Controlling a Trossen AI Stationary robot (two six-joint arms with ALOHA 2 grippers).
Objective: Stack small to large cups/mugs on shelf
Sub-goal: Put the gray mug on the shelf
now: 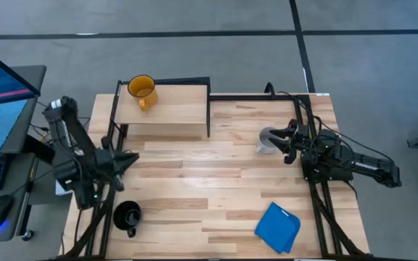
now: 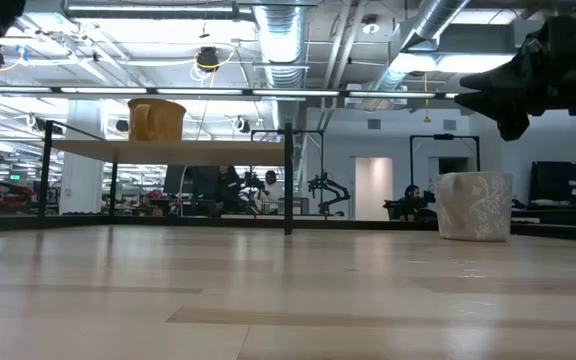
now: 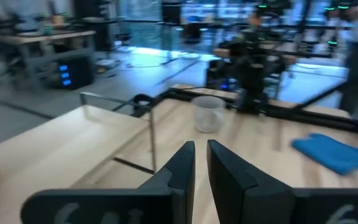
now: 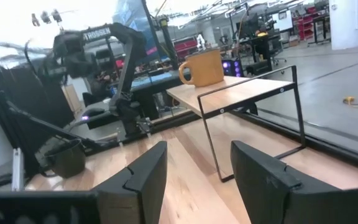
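Right gripper (image 1: 287, 142) partly hides grey-white mug (image 1: 266, 140) from above.

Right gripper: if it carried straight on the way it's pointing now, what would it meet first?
Probably the shelf. The open right gripper faces that platform's near black leg across bare tabletop, with the yellow-orange mug on top beyond. The grey-white mug sits beside the gripper, seemingly off that line; depth is uncertain.

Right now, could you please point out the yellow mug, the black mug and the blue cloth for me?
yellow mug (image 1: 141, 89): high view, on its rim.
black mug (image 1: 127, 215): high view, on its dark opening.
blue cloth (image 1: 278, 227): high view, on the middle of its folded top.
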